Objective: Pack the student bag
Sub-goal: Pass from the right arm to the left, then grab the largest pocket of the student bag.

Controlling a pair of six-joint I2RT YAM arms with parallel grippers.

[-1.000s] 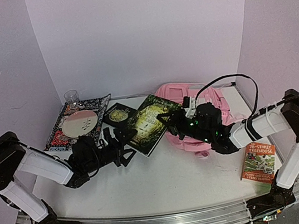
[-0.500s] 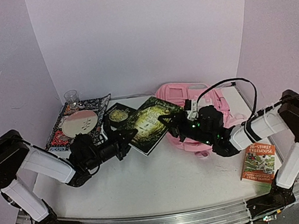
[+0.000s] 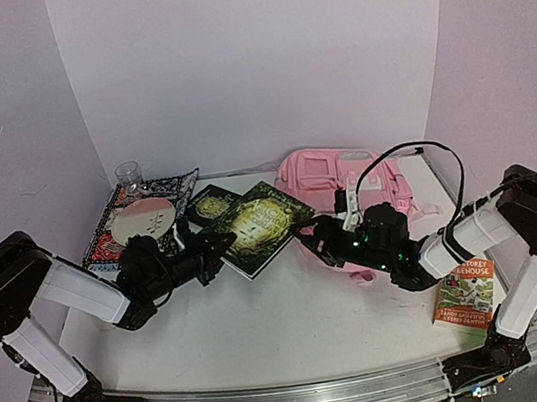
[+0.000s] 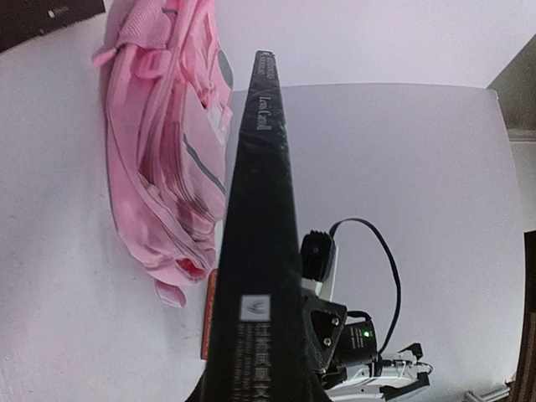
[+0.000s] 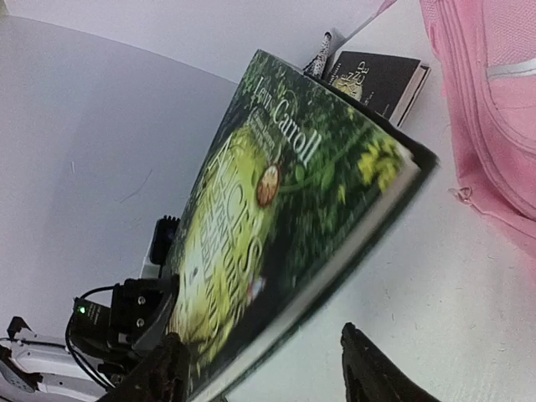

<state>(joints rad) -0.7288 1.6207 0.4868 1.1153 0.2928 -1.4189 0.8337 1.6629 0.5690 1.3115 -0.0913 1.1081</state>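
The student bag [image 3: 347, 181] lies pale pink at the back right of the table, also in the left wrist view [image 4: 159, 126] and the right wrist view [image 5: 494, 109]. A green Alice book [image 3: 262, 224] is lifted at a tilt just left of the bag. My left gripper [image 3: 217, 246] is shut on its left edge; its black spine [image 4: 260, 209] fills the left wrist view and hides the jaws. My right gripper [image 3: 317, 238] stands open at the book's right corner. Its fingers [image 5: 167, 373] are spread, with the book's cover [image 5: 276, 209] just above them.
A small black book [image 3: 211, 207] lies behind the green one. A patterned mat [image 3: 104, 248] with a pink plate [image 3: 142, 221] and a glass [image 3: 128, 173] sits at the back left. An orange paperback [image 3: 467, 291] lies near the right arm.
The left gripper has shut on the green book's left edge. The right gripper has opened and let it go. The book has shifted left, away from the bag.
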